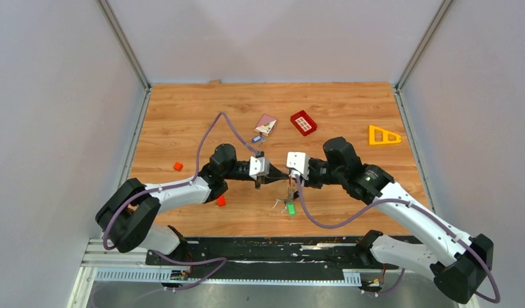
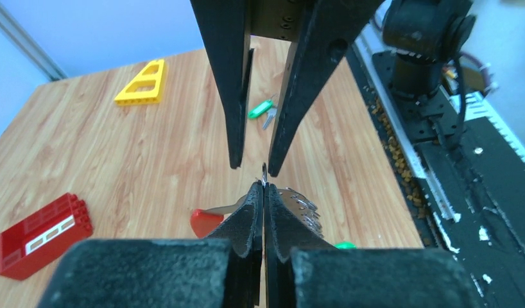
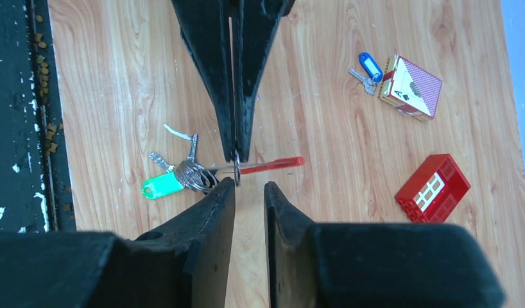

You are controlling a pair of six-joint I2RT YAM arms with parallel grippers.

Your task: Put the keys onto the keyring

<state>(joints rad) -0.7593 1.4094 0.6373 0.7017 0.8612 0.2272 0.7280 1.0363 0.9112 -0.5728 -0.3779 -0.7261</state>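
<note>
We see two robot arms meeting tip to tip above the middle of a wooden table (image 1: pixel 350 115), a little toward its near edge. The left gripper (image 2: pixel 264 189) is pressed fully closed. Pinched at its tips is the thin metal loop of the keyring (image 3: pixel 237 168), which seems to be held well above the wood. The keyring's glossy red piece (image 3: pixel 273 165) sticks out to one side. On the other side, toward the near edge, a bunch of keys (image 3: pixel 183 173) with a green-headed key (image 3: pixel 160 187) appears to be gathered on the loop, though we cannot confirm that each one is threaded. The right gripper (image 3: pixel 250 186) faces the left one with its fingers a narrow gap apart. Nothing is between them, and one tip is just beside the loop. In the left wrist view a second green-headed key (image 2: pixel 260 109) lies loose on the wood beyond the right gripper's fingers. A blue-headed key (image 3: pixel 369 65) lies well apart, further toward the far edge, just beside a playing-card box (image 3: pixel 411 78). A red gridded block (image 3: pixel 433 187) sits near that box, and a yellow triangular frame (image 1: pixel 383 135) lies by the right edge. We see a black-headed key. We judge the task partly done, with some keys seemingly on the loop and at least the blue one left to fetch and thread.
</note>
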